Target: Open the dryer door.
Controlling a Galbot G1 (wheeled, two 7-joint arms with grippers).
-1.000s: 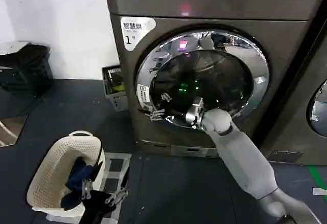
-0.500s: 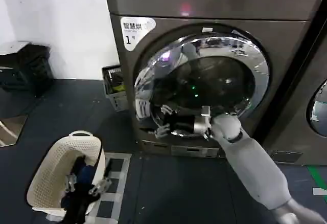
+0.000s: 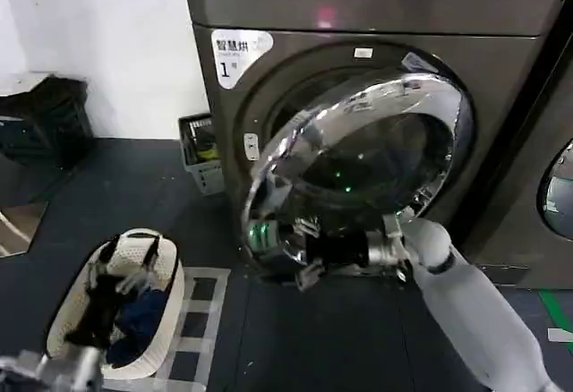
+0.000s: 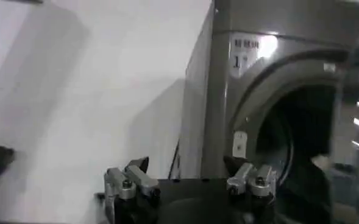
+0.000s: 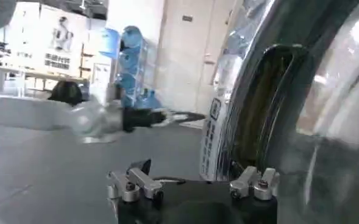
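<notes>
The dryer door (image 3: 358, 164) is swung partway out from the machine's front, drum opening showing behind it. Right gripper (image 3: 300, 251) sits at the door's lower left edge, fingers apart. Left gripper (image 3: 125, 262), fingers spread too, hovers over the laundry basket (image 3: 76, 316).

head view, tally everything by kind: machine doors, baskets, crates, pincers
Round machine doors: 2, the dryer door ajar and the neighbouring machine's door.
Laundry baskets: 1, the white basket.
Crates: 1, the grey crate by the wall.
Pincers: 2, the right pincer at the door's lower rim and the left pincer over the basket.
Total: 6
</notes>
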